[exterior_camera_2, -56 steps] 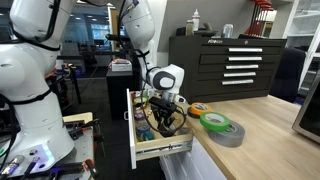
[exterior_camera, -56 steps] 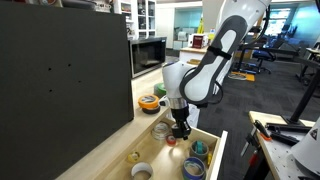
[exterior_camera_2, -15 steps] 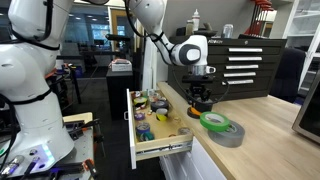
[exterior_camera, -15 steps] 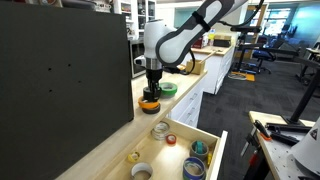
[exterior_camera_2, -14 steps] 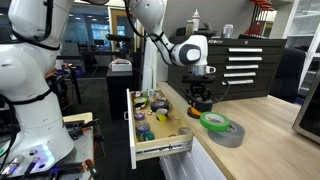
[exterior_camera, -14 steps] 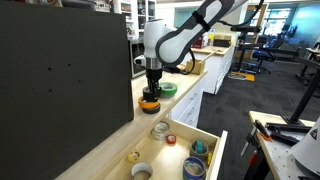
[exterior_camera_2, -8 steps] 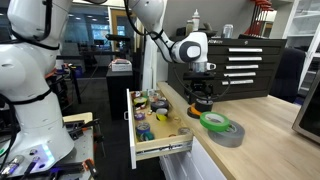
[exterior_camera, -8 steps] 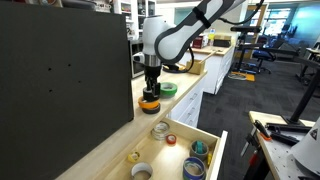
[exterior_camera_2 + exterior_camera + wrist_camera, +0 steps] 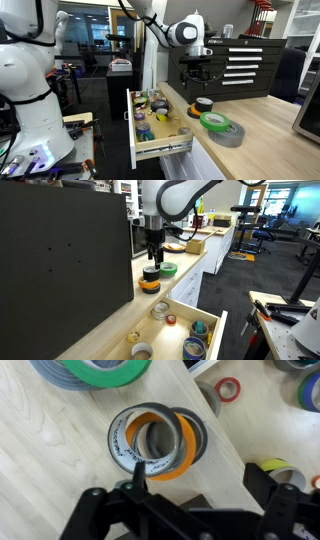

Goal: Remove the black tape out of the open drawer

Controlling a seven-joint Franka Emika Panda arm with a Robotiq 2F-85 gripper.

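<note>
The black tape (image 9: 150, 275) (image 9: 203, 103) lies on the wooden countertop, stacked on a yellow-orange roll (image 9: 168, 460). In the wrist view the black tape (image 9: 152, 408) shows as a dark ring with a white core just ahead of my fingertips. My gripper (image 9: 153, 253) (image 9: 196, 72) (image 9: 200, 485) hangs directly above the stack, open, with nothing between its fingers. The open drawer (image 9: 222, 332) (image 9: 165, 152) stands pulled out below the counter edge with several tape rolls inside.
A green roll (image 9: 168, 268) (image 9: 214, 121) lies beside the stack, on a grey roll (image 9: 228, 136) in an exterior view. In the drawer (image 9: 265, 410) lie a small red roll (image 9: 229, 390) and a blue roll (image 9: 311, 390). A black cabinet (image 9: 60, 250) rises alongside the counter.
The gripper has opened, let go of the black tape and lifted straight up from it. The tape stays on the yellow-orange roll.
</note>
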